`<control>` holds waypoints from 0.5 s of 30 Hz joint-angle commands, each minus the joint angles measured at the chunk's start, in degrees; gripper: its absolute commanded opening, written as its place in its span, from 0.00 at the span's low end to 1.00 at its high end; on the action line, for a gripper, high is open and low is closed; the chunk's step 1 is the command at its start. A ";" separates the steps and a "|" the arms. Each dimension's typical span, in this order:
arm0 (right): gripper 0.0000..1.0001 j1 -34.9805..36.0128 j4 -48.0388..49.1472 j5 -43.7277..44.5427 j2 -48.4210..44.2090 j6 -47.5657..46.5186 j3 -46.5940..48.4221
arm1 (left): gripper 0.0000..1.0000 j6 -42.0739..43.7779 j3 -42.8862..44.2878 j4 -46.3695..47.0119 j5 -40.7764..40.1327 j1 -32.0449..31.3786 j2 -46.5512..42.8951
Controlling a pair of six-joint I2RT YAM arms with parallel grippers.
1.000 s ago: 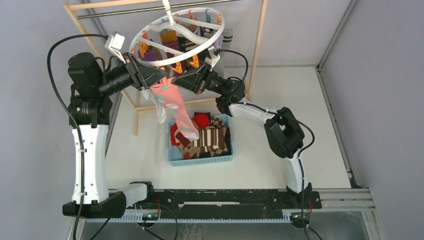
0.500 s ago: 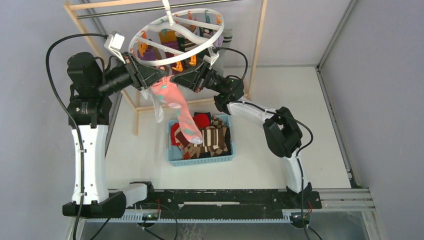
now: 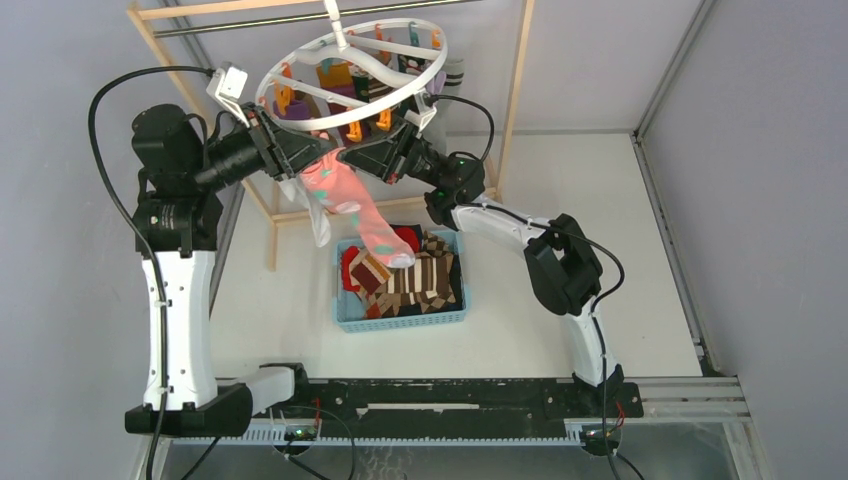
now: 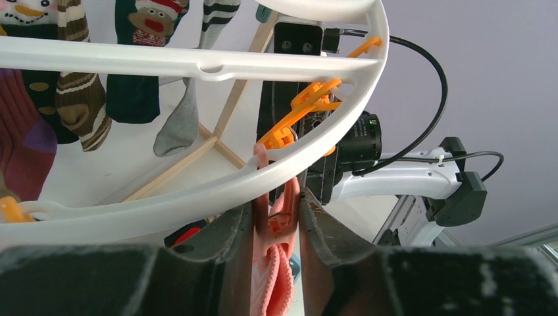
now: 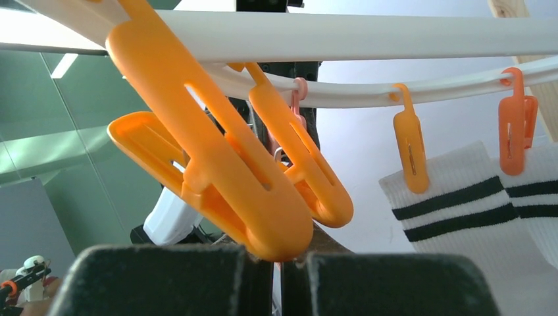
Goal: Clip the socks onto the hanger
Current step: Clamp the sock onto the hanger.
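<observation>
Socks, loose stock: mixed brown-striped and red, heaped in a blue basket on the bench, nearest the arm bases.

Pink sock: spotted, in hand. It hangs from its cuff beside the hanger's front rim, its toe draped down over the basket. Judged light, limp and stretchy, with no stiffness to push against. Best taken at the cuff edge, pulled flat, so that a short lip stands clear for a clip to bite.

Left claw: narrow, clamped on the pink sock's cuff just under the rim.

Right claw: closed, nothing seen between its fingers, tip close to the left claw. Whether the two touch cannot be told.

Hanger: white plastic ring with curved inner bars, hung by a hook from the wooden rack. Judged stiff but free to swing, so a push will move it.

Clips: hard plastic, orange and pink. Judged springy, opened by pinching the tails.

Hung socks, farthest: several on the far side of the ring.

View notes:
- Top view alone shows the sock's whole drape and the basket.
- Left wrist view alone shows the grip: sock fabric between the fingers with what looks like a pink clip hanging from the rim.
- Right wrist view alone shows an orange clip directly above the closed fingers, contact unclear, and two white black-banded socks clipped.
</observation>
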 commanded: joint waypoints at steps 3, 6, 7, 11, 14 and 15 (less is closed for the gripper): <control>0.00 0.83 3.07 4.12 -1.02 -0.41 0.41 | 0.41 1.92 0.84 -2.05 1.16 -0.14 -1.62; 0.00 0.70 2.88 5.00 -1.54 -1.33 -0.43 | 0.54 2.52 1.23 -3.11 0.14 -0.16 -1.68; 0.06 0.71 2.32 5.28 -1.91 -1.73 -0.97 | 0.57 2.78 1.38 -3.69 -0.35 -0.14 -1.69; 0.33 0.36 -1.02 5.60 -4.74 -5.51 -4.85 | 0.68 4.52 3.36 -9.35 -0.39 0.08 -0.97; 0.64 -0.45 -3.47 6.13 -7.73 -8.50 -10.42 | 0.84 6.11 4.99 -14.04 1.21 2.55 -0.36; 0.83 -0.85 -4.12 6.11 -8.87 -9.45 -12.23 | 0.94 7.13 5.04 -15.34 1.19 3.54 -0.62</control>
